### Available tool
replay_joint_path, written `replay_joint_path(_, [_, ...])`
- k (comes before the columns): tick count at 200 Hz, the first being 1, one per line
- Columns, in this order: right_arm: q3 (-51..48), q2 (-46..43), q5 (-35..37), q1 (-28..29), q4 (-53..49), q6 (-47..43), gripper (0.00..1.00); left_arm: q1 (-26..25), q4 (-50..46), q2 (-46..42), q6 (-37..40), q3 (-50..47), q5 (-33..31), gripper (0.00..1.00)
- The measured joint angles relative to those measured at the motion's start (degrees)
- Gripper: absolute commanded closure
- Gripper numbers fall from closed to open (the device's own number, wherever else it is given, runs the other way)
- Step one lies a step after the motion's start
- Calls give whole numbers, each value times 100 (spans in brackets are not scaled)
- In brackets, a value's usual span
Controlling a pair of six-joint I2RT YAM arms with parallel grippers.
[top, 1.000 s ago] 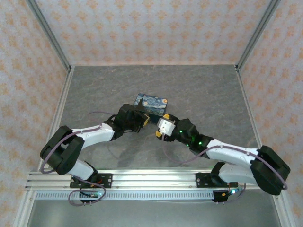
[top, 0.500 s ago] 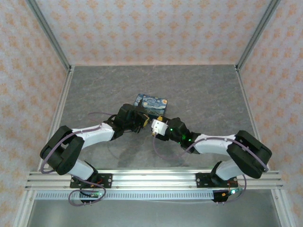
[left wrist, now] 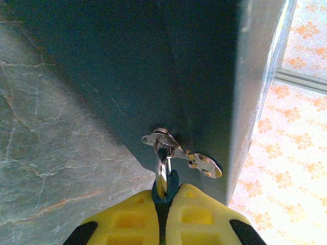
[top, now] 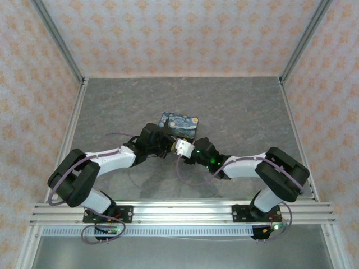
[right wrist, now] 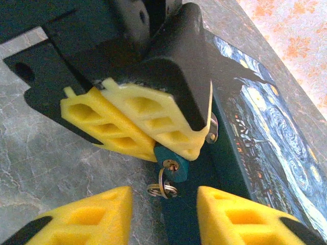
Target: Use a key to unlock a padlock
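My left gripper is shut on the padlock, whose small blue body pokes out past the yellow fingertips. In the right wrist view the padlock shows a brass keyhole end with thin silver rings hanging from it. A small flat silver latch lies above and to the right of the rings, against the tin's dark wall. My right gripper faces the padlock end. It is open, one finger on each side of the rings, touching nothing.
The blue starry-night tin lies flat on the grey stone-patterned table, right behind both grippers. Its side wall stands close in front of the left fingers. Metal frame rails border the table.
The right arm has swung left and brought its gripper up against the left gripper's tip. The left arm and the tin have stayed put.
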Motion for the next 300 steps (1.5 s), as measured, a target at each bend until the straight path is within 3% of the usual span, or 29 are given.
replay_joint_path(61, [33, 35, 0, 0, 90, 149, 84, 0, -2, 17, 0, 0, 0, 100])
replay_joint_path(99, [33, 35, -2, 11, 87, 197, 100, 2, -4, 24, 0, 0, -13, 100])
replay_joint_path(185, [33, 46, 24, 11, 85, 553, 100, 2, -4, 72, 0, 31, -15, 100])
replay_joint_path(288, [216, 293, -361, -153, 127, 2732, 100, 46, -59, 94, 2, 44, -175, 100])
replay_joint_path(300, [216, 293, -369, -157, 127, 2874, 100, 44, -63, 94, 4, 44, -177, 95])
